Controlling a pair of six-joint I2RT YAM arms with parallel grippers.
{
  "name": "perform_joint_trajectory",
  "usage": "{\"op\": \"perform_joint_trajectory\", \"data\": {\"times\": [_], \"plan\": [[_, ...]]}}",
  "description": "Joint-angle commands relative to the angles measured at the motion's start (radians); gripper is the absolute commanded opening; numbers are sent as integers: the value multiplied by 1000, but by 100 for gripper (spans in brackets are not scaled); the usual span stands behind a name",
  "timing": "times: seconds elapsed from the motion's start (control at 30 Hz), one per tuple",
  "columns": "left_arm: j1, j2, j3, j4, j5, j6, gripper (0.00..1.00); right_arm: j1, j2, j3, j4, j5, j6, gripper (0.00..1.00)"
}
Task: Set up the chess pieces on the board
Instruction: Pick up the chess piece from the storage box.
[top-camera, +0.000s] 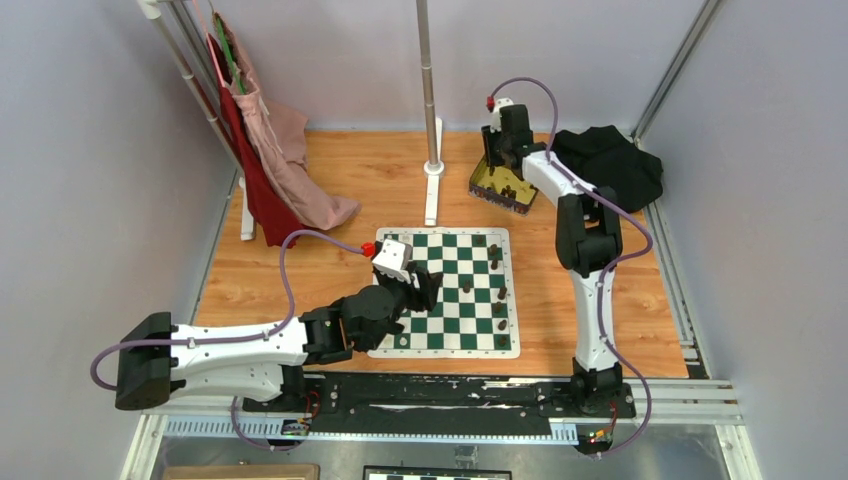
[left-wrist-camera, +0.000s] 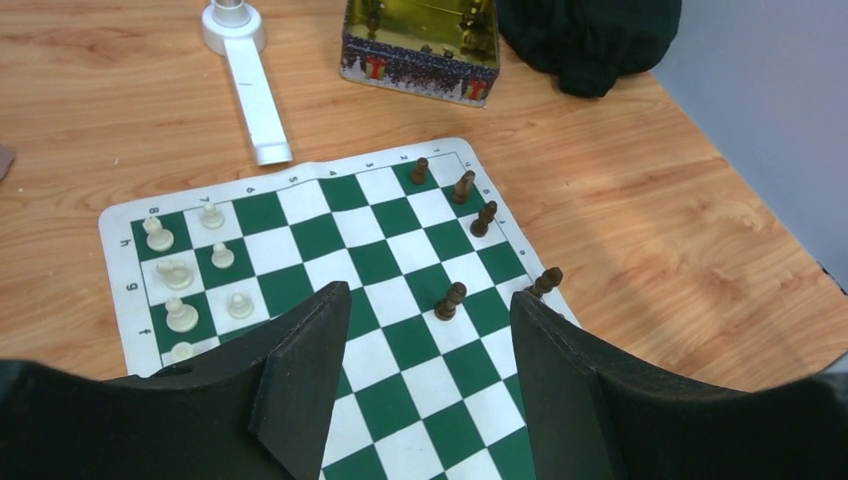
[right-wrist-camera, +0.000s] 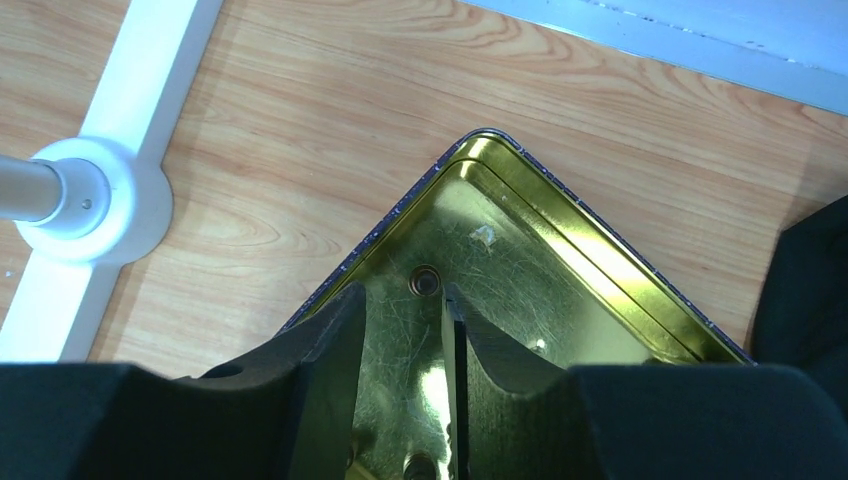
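Note:
The green-and-white board (top-camera: 450, 300) lies in the middle of the table. Several dark brown chess pieces (top-camera: 501, 294) stand along its right side; in the left wrist view (left-wrist-camera: 450, 300) one stands a square inward. My left gripper (top-camera: 425, 290) hovers over the board (left-wrist-camera: 380, 260), open and empty (left-wrist-camera: 428, 295). My right gripper (top-camera: 500, 170) reaches into the gold tin (top-camera: 495, 190). In the right wrist view its jaws (right-wrist-camera: 403, 300) stand narrowly apart over the tin floor (right-wrist-camera: 520, 250). One dark piece (right-wrist-camera: 425, 281) lies just past the fingertips, another (right-wrist-camera: 418, 466) between the fingers.
Cream-white pieces (left-wrist-camera: 180, 270) stand at the board's left end. A white pole stand (top-camera: 432, 150) is behind the board, a black cloth (top-camera: 610, 160) at the back right, and hanging clothes (top-camera: 270, 160) at the back left. A black-and-white board (top-camera: 435, 473) shows at the bottom edge.

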Motion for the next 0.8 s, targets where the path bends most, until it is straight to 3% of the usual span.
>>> {"op": "perform_joint_trajectory", "data": {"times": [0.0,0.77], "plan": [[10,-9,21,6,-2,-13,65,-25,43,58,-58,-26,-11,39],[34,3,11,7,10,-33,66,-45,169,190,-113,-65,-21,39]]}}
